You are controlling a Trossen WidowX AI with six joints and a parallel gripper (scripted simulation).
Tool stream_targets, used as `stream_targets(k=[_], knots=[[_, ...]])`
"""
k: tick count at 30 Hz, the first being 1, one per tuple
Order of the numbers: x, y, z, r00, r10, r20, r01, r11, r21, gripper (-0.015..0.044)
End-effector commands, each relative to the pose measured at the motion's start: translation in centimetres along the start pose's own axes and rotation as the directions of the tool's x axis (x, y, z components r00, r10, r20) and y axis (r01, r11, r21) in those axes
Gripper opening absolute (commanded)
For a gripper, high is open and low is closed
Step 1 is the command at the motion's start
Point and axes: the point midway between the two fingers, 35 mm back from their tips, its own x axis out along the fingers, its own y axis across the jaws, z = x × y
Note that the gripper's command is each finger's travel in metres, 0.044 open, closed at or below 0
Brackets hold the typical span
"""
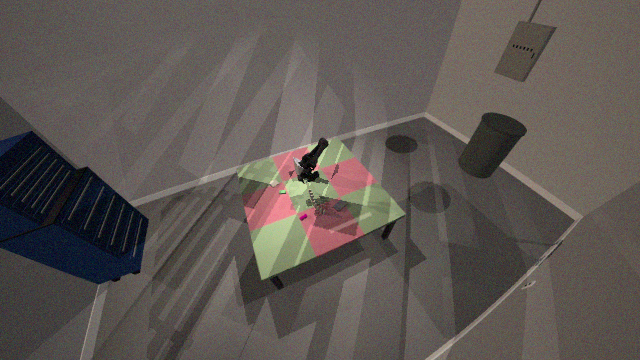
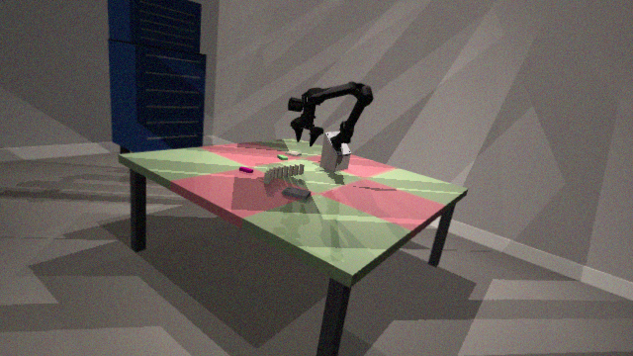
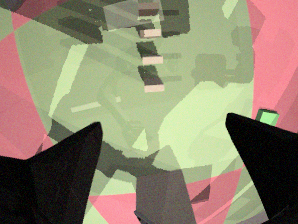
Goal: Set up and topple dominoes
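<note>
A curved row of several pale dominoes (image 2: 285, 172) stands upright on the table. The domino at the end nearest the arm's base (image 2: 302, 169) (image 3: 154, 88) is upright, with the others behind it in the wrist view. My gripper (image 2: 305, 143) (image 3: 166, 123) is open and empty. It hangs above the table, higher than the dominoes, near that end of the row; no domino is between the fingers. In the top view the row is small and partly lost in shadow. No loose domino can be made out.
A magenta piece (image 1: 303, 217) (image 2: 246, 169) lies to one side of the row's far end. A green block (image 1: 282, 192) (image 2: 282, 157) (image 3: 268, 117) and a pale flat piece (image 1: 274, 183) (image 2: 295, 153) lie to one side. A dark grey block (image 1: 340, 205) (image 2: 296, 193) lies on the other side.
</note>
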Motion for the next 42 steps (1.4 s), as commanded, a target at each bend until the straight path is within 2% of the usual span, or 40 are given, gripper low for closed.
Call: stream_targets(k=[1,4,7,12,15,17,42], knots=[[-0.6,0.1,-0.3,1.000,-0.002,-0.010,0.001,1.000,-0.023,0.0414],[0.4,0.1,-0.8,1.000,-0.001,-0.010,-0.002,0.965,-0.261,0.0335],[1.8,0.0,-1.5,1.000,0.000,-0.010,-0.006,0.837,-0.547,0.0256],[3.9,0.0,-2.9,1.000,0.003,-0.010,-0.010,0.451,-0.893,0.0125],[5.1,0.1,-3.8,1.000,0.005,-0.010,-0.011,0.153,-0.988,0.0046],[5.6,0.1,-4.3,1.000,0.006,-0.010,-0.010,0.016,-1.000,0.0000],[5.7,0.1,-4.3,1.000,0.006,-0.010,-0.010,-0.001,-1.000,0.0000]])
